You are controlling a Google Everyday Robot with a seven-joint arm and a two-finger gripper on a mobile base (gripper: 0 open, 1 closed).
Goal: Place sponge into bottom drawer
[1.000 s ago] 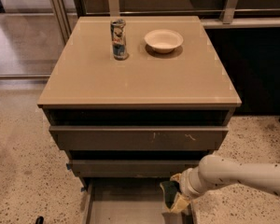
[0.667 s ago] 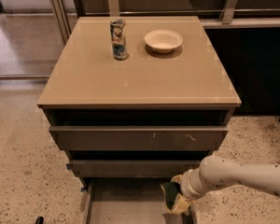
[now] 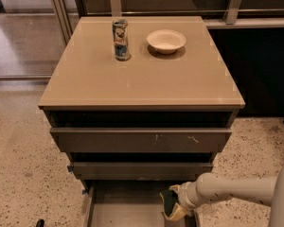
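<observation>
The claw (image 3: 176,205) is down at the lower right, reaching in from the right over the pulled-out bottom drawer (image 3: 123,212), that shallow grey-brown tray with the flat grey floor. It looks clamped on the small wavy-edged sponge (image 3: 169,201), dark green scrub layer over pale yellow foam, which sits on edge at the tray's right side, close under the cabinet front.

Going left to right up on the tan worktop (image 3: 142,84): a tall printed metal can (image 3: 120,39) stands upright, and just to its right is a shallow white bowl (image 3: 166,40), apart from the can. Neither matters for this job.

So I'd say we're at the drop-off step: the sponge is already over the right drawer but not let go. Next move, as I read it, is just to lower the sponge further into the drawer, still gripped, then ease the claw apart so it lands on the floor, then back out without snagging the tray's side.

The can has blue and red print on it, but I can't read any of it.
</observation>
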